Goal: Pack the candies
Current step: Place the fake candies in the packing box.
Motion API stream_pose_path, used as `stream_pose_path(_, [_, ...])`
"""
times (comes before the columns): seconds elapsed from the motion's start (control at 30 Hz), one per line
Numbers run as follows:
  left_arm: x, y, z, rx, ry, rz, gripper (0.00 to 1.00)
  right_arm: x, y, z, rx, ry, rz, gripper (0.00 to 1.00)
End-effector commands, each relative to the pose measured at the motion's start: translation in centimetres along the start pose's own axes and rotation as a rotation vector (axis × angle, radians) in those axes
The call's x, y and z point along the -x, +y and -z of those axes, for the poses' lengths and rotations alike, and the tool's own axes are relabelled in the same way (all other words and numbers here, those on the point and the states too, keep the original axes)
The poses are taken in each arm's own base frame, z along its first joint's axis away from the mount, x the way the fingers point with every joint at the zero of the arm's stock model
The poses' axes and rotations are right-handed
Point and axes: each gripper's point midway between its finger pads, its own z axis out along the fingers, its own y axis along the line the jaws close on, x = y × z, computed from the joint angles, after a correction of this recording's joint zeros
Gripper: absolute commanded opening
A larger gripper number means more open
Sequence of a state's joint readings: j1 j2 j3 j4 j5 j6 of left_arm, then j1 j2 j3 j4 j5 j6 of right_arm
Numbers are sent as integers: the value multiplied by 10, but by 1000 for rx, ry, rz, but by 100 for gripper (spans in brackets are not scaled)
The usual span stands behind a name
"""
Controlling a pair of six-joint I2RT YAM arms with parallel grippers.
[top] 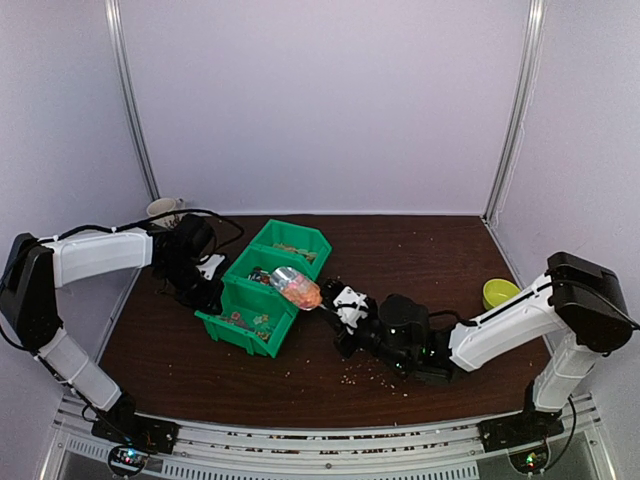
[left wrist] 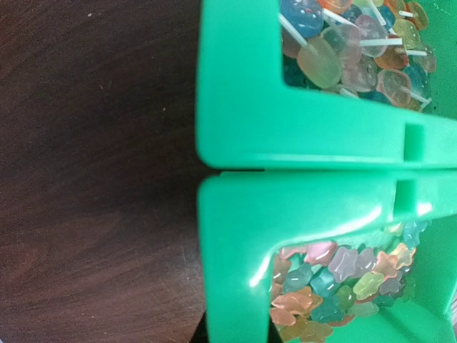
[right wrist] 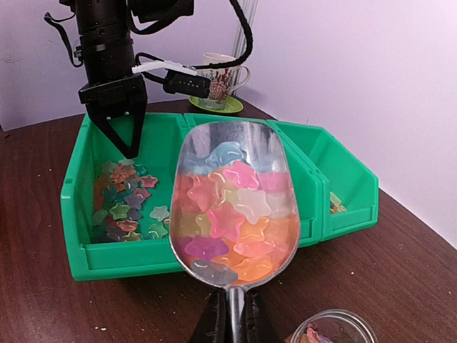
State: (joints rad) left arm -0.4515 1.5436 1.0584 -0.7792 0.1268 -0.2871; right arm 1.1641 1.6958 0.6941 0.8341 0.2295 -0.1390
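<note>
My right gripper [right wrist: 234,325] is shut on the handle of a metal scoop [right wrist: 232,207]. The scoop is heaped with star-shaped candies [right wrist: 246,204] in pink, orange and pale colours. It hangs level in front of a row of green bins [top: 262,290]. The bin nearest the left arm [right wrist: 75,214] holds more star candies [right wrist: 125,207]. My left gripper [right wrist: 131,139] is shut on that bin's wall [left wrist: 235,236], and its dark fingers just show on either side of the wall. The neighbouring bin holds lollipop-like candies [left wrist: 357,50].
A small glass jar [right wrist: 333,330] with a few candies stands just right of the scoop handle. A patterned cup on a green saucer [right wrist: 221,82] sits behind the bins. A yellow-green bowl [top: 498,293] is at the table's right edge. Pale crumbs [top: 370,375] dot the brown table.
</note>
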Motion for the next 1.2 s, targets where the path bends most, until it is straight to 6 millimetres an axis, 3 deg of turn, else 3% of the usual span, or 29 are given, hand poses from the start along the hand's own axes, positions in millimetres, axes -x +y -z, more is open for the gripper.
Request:
stream_pose_path(0.0, [67,-22,42,-88,-271,-35,0,18,-22,8,-67,-50,-36,0])
stream_pose_path(0.57, [67,-21,43,-86,-271,-33,0,-5,-75,42,-172,12,-68,0])
stream_pose_path(1.17, [67,-20,42,-83,-269,-33,0,-32,-94,76,-228,183,-117,0])
